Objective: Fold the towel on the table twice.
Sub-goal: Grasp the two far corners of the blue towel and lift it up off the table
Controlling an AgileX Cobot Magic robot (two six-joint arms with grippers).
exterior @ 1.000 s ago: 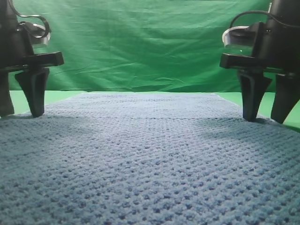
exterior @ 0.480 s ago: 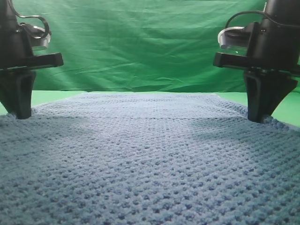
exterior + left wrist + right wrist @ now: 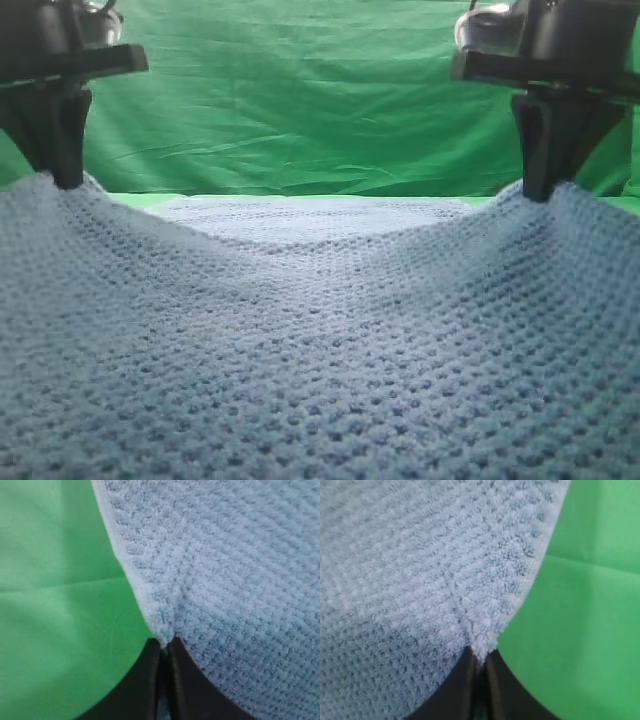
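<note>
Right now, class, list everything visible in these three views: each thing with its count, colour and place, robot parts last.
towel: one, blue-grey waffle-knit, spread across the table, lifted at both sides, sagging in the middle.
table: one, plain green, under the towel; a strip shows behind it.
backdrop: one, wrinkled green cloth, behind the table.
left gripper: one, black, shut on the towel's edge at left.
right gripper: one, black, shut on the towel's edge at right.

Both arms hang raised at the frame's upper corners. The left hand (image 3: pixel 62 178) points straight down, fingers pressed together on cloth. The right hand (image 3: pixel 538 190) mirrors it, likewise pinched closed.
</note>
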